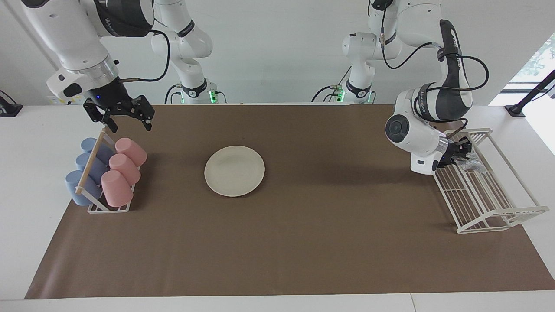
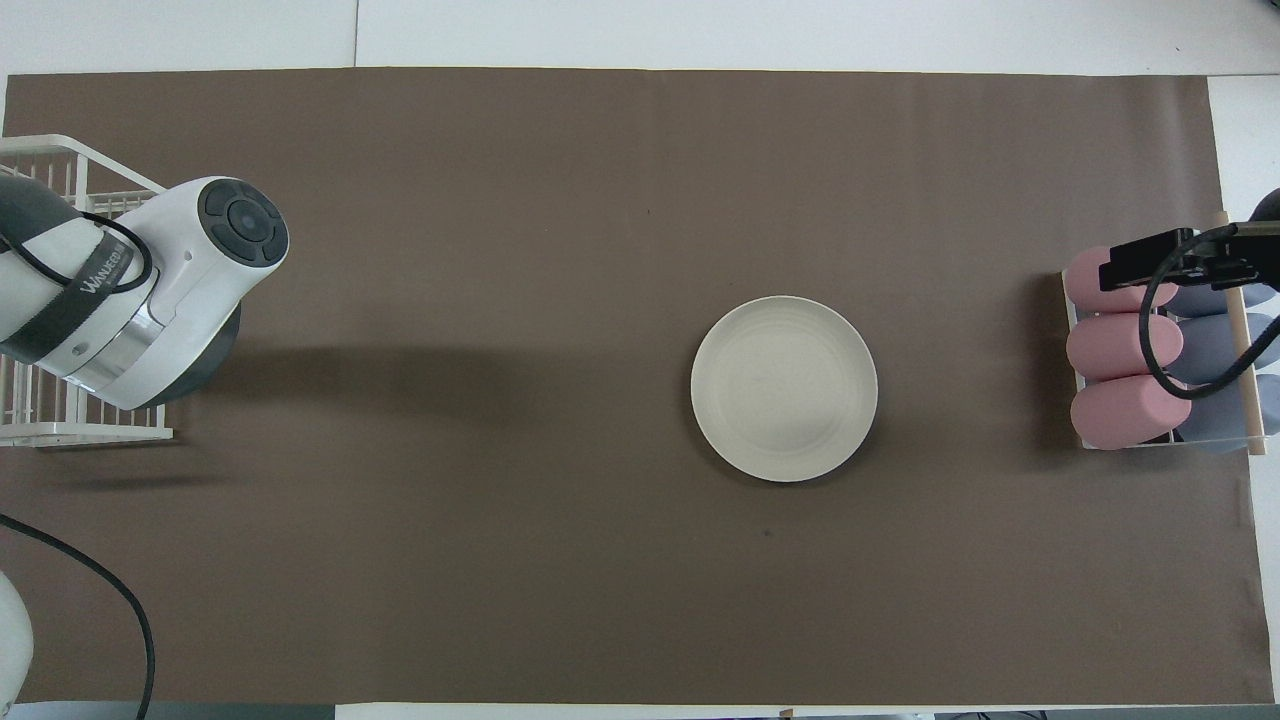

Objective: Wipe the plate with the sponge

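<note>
Here is the plate (image 1: 234, 170), alone in the middle of the brown mat (image 1: 303, 242), and everything else sits off it: the sponge (image 1: 470, 164) lies well away from the plate, in the white wire rack (image 1: 490, 190) at the left arm's end of the table. The left gripper (image 1: 456, 155) is right at that sponge, arm folded low with its wrist turned sideways into the rack; its fingers are partly open, but I cannot tell whether the sponge is gripped or just touched. That glittery pad looks soft and light, so it should squash under a pinch: best taken across its middle, firmly enough not to slip out when dragged. The plate looks stiff and smooth and could skate on the mat under a sideways wipe. Toward the right arm's end, away from the plate, the right gripper (image 1: 128, 119) waits with its fingers spread wide, holding nothing, over the cup rack (image 1: 104, 182) with its pink and blue cups (image 1: 117, 173).
</note>
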You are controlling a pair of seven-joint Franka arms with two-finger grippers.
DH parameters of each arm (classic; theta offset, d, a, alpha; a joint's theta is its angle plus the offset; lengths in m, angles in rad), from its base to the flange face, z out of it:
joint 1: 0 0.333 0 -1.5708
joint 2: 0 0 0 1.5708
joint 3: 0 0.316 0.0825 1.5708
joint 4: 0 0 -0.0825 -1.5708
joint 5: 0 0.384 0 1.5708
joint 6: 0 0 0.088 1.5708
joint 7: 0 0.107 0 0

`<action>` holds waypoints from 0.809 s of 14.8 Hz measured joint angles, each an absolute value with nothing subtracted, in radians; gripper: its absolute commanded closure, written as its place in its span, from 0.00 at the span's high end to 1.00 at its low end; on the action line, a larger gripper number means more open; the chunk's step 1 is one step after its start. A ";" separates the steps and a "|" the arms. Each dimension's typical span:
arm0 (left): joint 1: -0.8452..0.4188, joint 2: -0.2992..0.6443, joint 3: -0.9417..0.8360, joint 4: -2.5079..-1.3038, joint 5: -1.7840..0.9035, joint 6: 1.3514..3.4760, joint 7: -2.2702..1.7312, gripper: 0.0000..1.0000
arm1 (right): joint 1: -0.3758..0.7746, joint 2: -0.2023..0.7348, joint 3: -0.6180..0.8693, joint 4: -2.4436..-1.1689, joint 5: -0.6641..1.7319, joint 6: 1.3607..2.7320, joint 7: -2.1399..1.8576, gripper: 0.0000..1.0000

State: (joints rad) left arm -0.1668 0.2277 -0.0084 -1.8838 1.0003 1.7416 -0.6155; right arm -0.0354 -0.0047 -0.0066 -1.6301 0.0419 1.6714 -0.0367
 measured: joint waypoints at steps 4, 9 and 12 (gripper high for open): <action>-0.167 0.224 -0.008 -1.884 1.000 1.752 -0.616 1.00 | -0.036 -0.005 -0.007 -1.630 0.042 1.671 -0.037 1.00; -0.164 0.214 -0.008 -1.851 0.913 1.755 -0.602 1.00 | -0.036 -0.005 -0.007 -1.630 0.042 1.671 -0.037 1.00; -0.149 0.191 -0.003 -1.759 0.720 1.752 -0.497 1.00 | -0.036 -0.005 -0.007 -1.630 0.042 1.671 -0.037 1.00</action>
State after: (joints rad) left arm -0.1492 0.1905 -0.0031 -1.7587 0.7200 1.7523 -0.4966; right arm -0.0358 -0.0047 -0.0069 -1.6298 0.0415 1.6712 -0.0367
